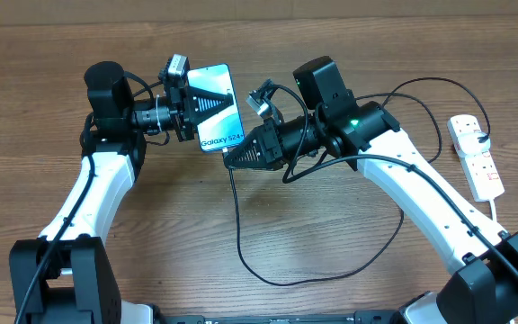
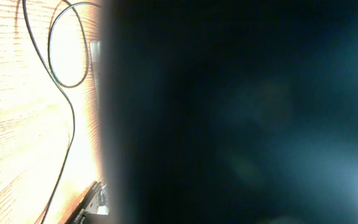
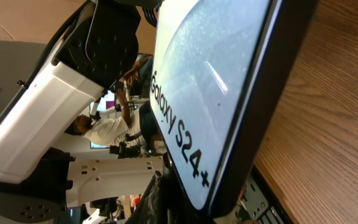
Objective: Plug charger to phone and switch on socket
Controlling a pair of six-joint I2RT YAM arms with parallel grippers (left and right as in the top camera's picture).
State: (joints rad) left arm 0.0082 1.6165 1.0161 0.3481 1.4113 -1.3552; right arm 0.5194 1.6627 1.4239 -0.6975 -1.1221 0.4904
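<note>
My left gripper [image 1: 190, 106] is shut on the phone [image 1: 216, 103] and holds it above the table, its blue "Galaxy S24+" screen facing up. The phone fills the left wrist view [image 2: 241, 112] as a dark blur. My right gripper [image 1: 233, 158] sits at the phone's lower edge, shut on the end of the charger [image 1: 241, 243], whose thin black cable hangs from it and loops over the table. In the right wrist view the phone [image 3: 210, 93] is very close to the jaws [image 3: 182, 205]; the connector tip is hidden. The socket [image 1: 477, 162], a white power strip, lies at the far right.
The charger's cable arcs behind the right arm towards the socket. Its loop also shows in the left wrist view [image 2: 73, 118] on the wooden table [image 1: 331, 243]. The socket's white cord runs down along the right edge.
</note>
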